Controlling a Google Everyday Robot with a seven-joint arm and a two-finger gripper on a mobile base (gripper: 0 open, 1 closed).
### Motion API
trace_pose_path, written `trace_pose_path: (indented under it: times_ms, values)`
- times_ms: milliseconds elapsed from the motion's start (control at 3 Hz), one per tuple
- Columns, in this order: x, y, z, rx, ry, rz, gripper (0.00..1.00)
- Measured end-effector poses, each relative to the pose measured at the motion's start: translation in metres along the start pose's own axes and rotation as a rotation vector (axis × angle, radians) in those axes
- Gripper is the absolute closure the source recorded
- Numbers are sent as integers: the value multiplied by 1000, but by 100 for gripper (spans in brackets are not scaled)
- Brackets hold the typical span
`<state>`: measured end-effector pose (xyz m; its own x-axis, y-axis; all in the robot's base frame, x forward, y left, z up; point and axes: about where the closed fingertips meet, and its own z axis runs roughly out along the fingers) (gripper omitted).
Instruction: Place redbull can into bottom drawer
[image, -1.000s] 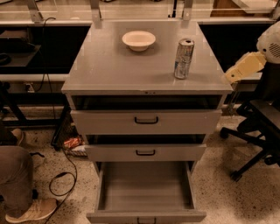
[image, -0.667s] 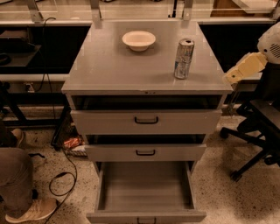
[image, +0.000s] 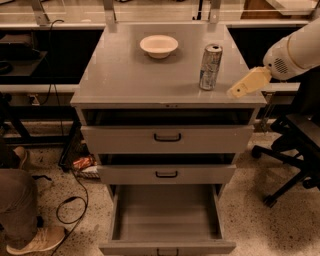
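The redbull can (image: 210, 66), slim and silver with bluish markings, stands upright on the right part of the grey cabinet top (image: 125, 75). My gripper (image: 246, 83), beige on a white arm, comes in from the right and hangs at the top's right front corner, a short way right of the can and apart from it. The bottom drawer (image: 167, 215) is pulled out wide and its inside is bare. Its dark handle (image: 167, 251) shows at the frame's lower edge.
A white bowl (image: 159, 46) sits at the back middle of the top. The top drawer (image: 167, 138) and middle drawer (image: 166, 174) stand slightly ajar. A black office chair (image: 292, 150) is at the right. A person's leg and shoe (image: 27, 222) and a cable (image: 70, 210) lie on the floor at left.
My gripper has moved left, from beyond the cabinet's right edge to close beside the can. The can, bowl and drawers have not moved.
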<state>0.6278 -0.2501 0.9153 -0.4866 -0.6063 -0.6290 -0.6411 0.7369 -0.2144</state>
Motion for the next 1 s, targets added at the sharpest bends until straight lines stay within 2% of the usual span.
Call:
trace_pose_path:
  times_ms: [333,1000]
  values:
    - [-24,10,35,-18,-77,70,0]
    - [-64,15,67,-31,-203,134,0]
